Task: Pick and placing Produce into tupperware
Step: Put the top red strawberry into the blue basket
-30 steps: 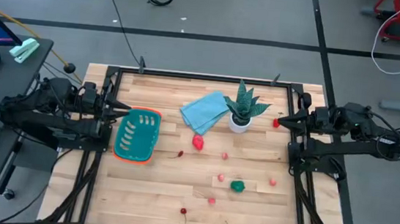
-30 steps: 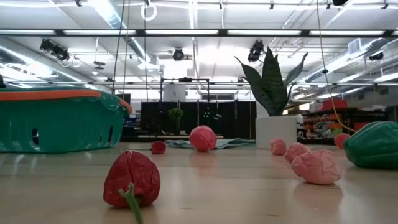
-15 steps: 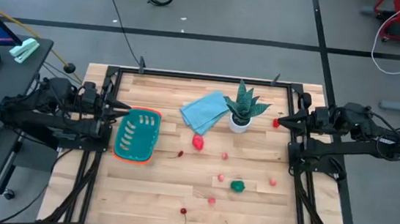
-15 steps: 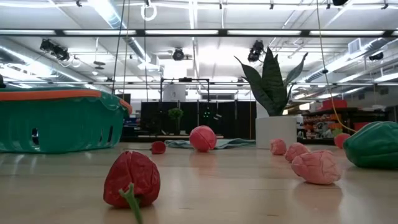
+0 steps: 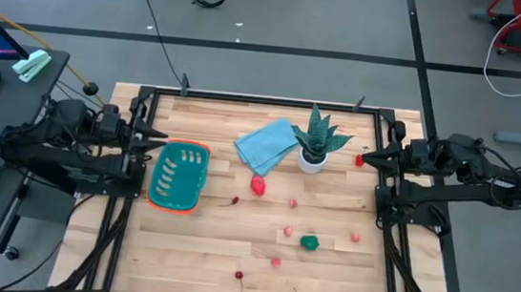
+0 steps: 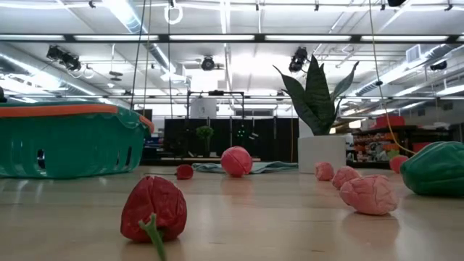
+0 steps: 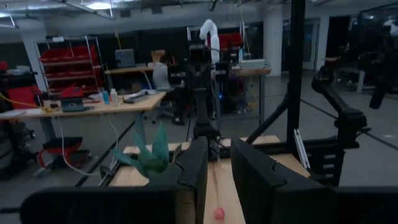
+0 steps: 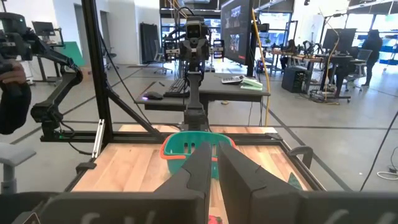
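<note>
Waiting at opposite table edges, left pincer (image 5: 160, 136) and right pincer (image 5: 365, 157) face inward.

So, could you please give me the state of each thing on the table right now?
Tupperware: empty, upright, at the left.
Produce: loose on the table, none in the tupperware.
Cloth: folded, flat beside the plant.
Plant: upright in its white pot.
Left gripper: slightly open, empty, by the tupperware.
Right gripper: slightly open, empty, at the right edge.

You have two matte black jointed arms, the left arm (image 5: 60, 141) and right arm (image 5: 460, 165), trailing black cables.
</note>
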Robot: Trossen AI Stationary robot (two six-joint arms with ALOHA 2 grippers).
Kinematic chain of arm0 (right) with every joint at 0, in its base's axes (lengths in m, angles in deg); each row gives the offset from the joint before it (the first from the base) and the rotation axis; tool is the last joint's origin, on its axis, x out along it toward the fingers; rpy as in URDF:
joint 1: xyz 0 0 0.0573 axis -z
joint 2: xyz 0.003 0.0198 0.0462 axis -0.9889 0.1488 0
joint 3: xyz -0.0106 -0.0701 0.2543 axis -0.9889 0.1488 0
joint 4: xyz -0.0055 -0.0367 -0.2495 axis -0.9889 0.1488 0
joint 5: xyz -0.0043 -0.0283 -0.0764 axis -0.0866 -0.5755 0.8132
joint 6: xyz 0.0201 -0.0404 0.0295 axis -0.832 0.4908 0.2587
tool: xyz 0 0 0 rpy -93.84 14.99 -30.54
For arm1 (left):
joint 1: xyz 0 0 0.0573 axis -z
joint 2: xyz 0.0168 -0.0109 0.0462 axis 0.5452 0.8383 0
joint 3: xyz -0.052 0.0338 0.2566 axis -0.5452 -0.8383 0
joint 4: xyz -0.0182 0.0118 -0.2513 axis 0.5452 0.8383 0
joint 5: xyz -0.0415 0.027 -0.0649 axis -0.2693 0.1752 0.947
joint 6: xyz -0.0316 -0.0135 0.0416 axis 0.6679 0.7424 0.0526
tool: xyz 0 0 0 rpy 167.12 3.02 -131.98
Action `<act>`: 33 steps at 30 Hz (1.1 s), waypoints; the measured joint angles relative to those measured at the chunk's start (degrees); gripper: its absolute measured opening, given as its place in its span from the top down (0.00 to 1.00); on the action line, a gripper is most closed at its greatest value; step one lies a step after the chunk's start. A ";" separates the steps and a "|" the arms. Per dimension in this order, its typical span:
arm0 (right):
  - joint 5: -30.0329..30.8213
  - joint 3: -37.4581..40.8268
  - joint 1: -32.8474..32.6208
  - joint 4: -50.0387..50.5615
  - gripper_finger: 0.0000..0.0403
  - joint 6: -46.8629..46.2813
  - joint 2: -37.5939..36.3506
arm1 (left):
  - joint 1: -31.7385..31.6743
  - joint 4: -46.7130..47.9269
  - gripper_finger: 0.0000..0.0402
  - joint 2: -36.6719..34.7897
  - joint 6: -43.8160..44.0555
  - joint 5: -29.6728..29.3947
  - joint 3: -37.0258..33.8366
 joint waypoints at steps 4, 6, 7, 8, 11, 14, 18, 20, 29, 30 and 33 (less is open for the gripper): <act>0.00 0.00 0.00 0.00 0.91 0.00 0.00 | 0.01 -1.40 0.80 0.63 -0.02 0.00 0.00; -0.01 0.00 -0.02 0.01 0.91 0.03 -0.01 | -0.01 -1.83 0.79 0.81 -0.15 -0.01 -0.03; 0.01 0.00 -0.01 -0.02 0.91 0.26 0.01 | -0.05 -2.68 0.78 0.97 -0.76 -0.02 -0.04; 0.02 0.00 0.00 -0.08 0.91 0.67 0.00 | -0.14 -3.34 0.76 1.19 -1.65 -0.02 0.16; -0.01 0.02 -0.01 -2.51 0.91 -0.27 0.22 | -0.23 -2.93 0.71 2.47 -4.28 -1.26 1.64; 0.09 0.02 -0.02 -6.71 0.91 0.35 0.45 | -0.23 -2.95 0.64 4.52 -8.30 -5.37 4.50; -0.56 0.02 -0.20 -18.29 0.91 2.56 2.54 | -0.23 -2.82 0.53 9.32 -14.45 -11.24 11.10; -1.65 0.02 -0.23 -24.92 0.91 2.69 4.21 | -0.23 -2.35 0.48 12.55 -15.43 -12.63 15.69; 0.37 -12.56 0.28 -29.08 0.91 5.89 12.27 | -0.23 12.77 0.39 28.34 -12.37 -20.87 43.08; 0.50 -14.29 0.28 -26.72 0.91 5.39 13.63 | -0.23 15.61 0.39 29.80 -12.16 -22.50 45.75; 1.91 -18.79 0.32 -18.37 0.91 8.55 17.79 | -0.23 23.46 0.41 33.64 -12.12 -25.44 52.46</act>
